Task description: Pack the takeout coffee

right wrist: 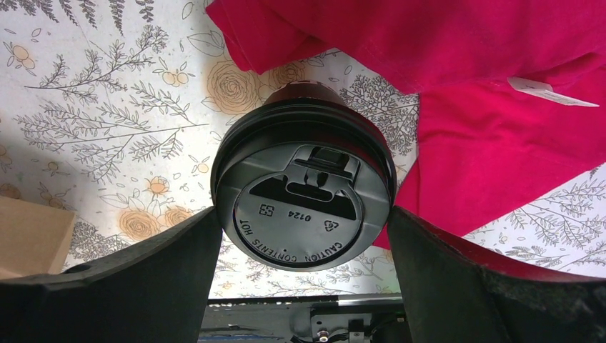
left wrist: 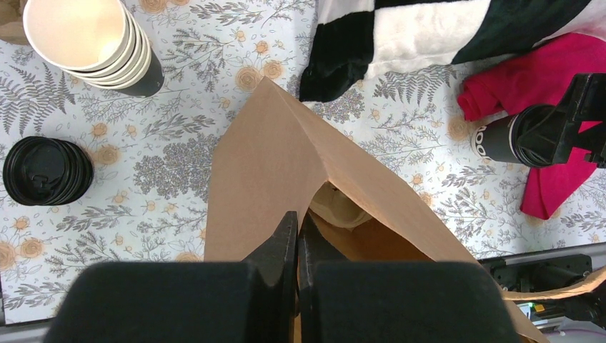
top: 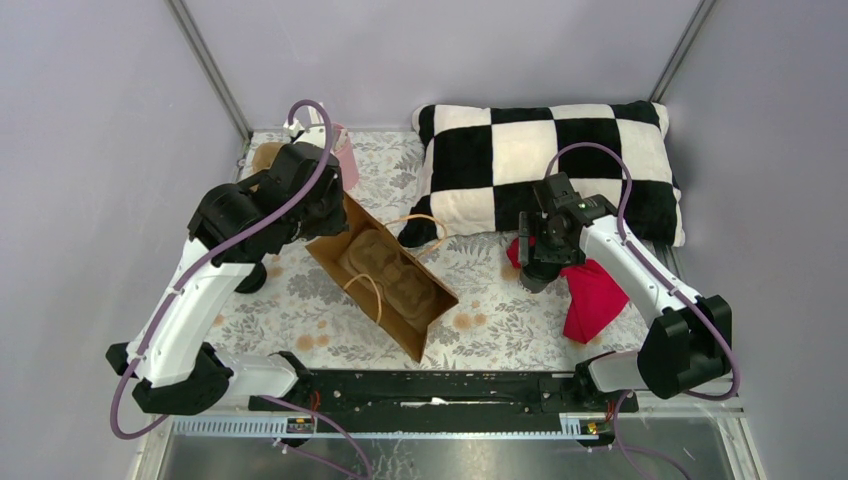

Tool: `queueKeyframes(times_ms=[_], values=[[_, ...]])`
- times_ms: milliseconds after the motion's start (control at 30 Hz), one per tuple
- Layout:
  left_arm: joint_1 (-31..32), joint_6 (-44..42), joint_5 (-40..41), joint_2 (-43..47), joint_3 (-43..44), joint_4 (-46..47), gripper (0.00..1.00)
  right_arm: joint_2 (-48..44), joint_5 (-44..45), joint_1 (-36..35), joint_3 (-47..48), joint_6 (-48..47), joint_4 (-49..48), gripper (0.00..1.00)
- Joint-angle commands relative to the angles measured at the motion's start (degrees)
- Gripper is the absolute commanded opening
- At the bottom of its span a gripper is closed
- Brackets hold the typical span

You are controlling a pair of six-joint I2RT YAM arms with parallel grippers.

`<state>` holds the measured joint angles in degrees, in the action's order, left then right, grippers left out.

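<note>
Right gripper (right wrist: 301,218) appears clamped across the lid rim of the takeout coffee (left wrist: 497,136). The cup sits beside the red cloth (right wrist: 500,107), well apart from the paper bag (top: 385,270), whose edge the left gripper (left wrist: 298,229) pinches tight. Risk: with the hold mostly on the lid, it may pop off or the cup may slip on lifting, and the narrow bag mouth could snag the cup

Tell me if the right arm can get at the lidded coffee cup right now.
Probably yes: the right fingers flank the coffee cup on both sides, and nothing lies between them and it.
</note>
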<state>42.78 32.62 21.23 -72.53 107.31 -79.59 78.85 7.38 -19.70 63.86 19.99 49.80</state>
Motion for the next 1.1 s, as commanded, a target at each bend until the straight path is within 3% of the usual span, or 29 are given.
queueKeyframes(times_ms=[0,533,1067], values=[[-0.05,0.07,-0.44,-0.28,0.62,2.59,0.0,-0.7,0.04,0.46,0.99,-1.07,-0.67,0.91],[0.0,-0.03,-0.4,-0.41,0.3,2.75,0.0,-0.11,0.59,0.48,1.84,-2.06,-0.2,0.92],[-0.04,-0.19,-0.24,-0.63,0.4,3.16,0.0,-1.41,-0.05,0.46,2.01,-2.9,-1.11,0.79]])
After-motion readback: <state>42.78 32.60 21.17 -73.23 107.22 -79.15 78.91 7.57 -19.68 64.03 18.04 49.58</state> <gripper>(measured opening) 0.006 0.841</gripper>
